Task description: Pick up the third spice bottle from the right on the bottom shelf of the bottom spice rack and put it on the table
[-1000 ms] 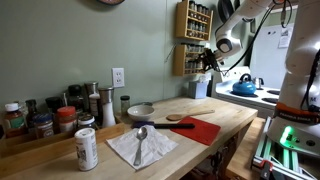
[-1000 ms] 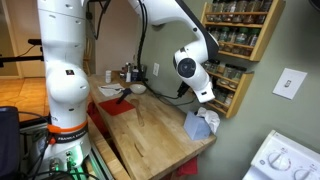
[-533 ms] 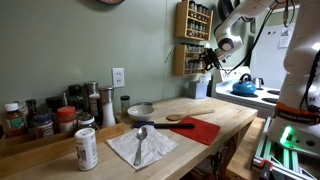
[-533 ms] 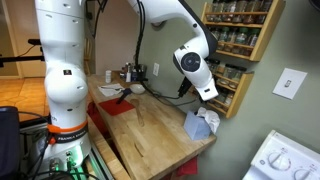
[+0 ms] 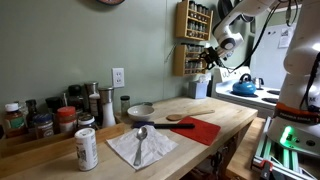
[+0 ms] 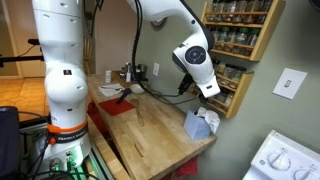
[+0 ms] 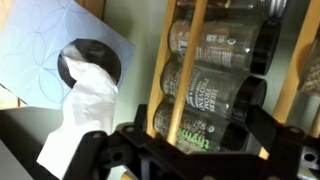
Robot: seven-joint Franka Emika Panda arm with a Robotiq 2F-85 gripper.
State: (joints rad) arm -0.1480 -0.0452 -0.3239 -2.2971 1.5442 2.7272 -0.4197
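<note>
Two wooden spice racks hang on the wall; the lower rack [image 5: 192, 58] [image 6: 228, 88] holds rows of bottles. My gripper [image 5: 209, 57] [image 6: 208, 94] is right at its bottom shelf, above the far end of the wooden table [image 5: 222, 114] [image 6: 150, 135]. In the wrist view the black fingers of the gripper [image 7: 200, 142] are open and straddle a dark spice bottle [image 7: 205, 122] lying behind the wooden rail. I cannot tell if they touch it. More bottles [image 7: 215, 45] sit above it.
A blue tissue box [image 7: 55, 45] [image 6: 200, 124] stands on the table below the rack. A red cloth [image 5: 196, 128], a napkin with a spoon [image 5: 140, 146], a can [image 5: 87, 148], a bowl [image 5: 141, 110] and several jars [image 5: 40, 118] lie further along. A blue kettle [image 5: 244, 87] is on the stove.
The gripper has edged slightly at the same height by the lower rack. Nothing else has moved.
</note>
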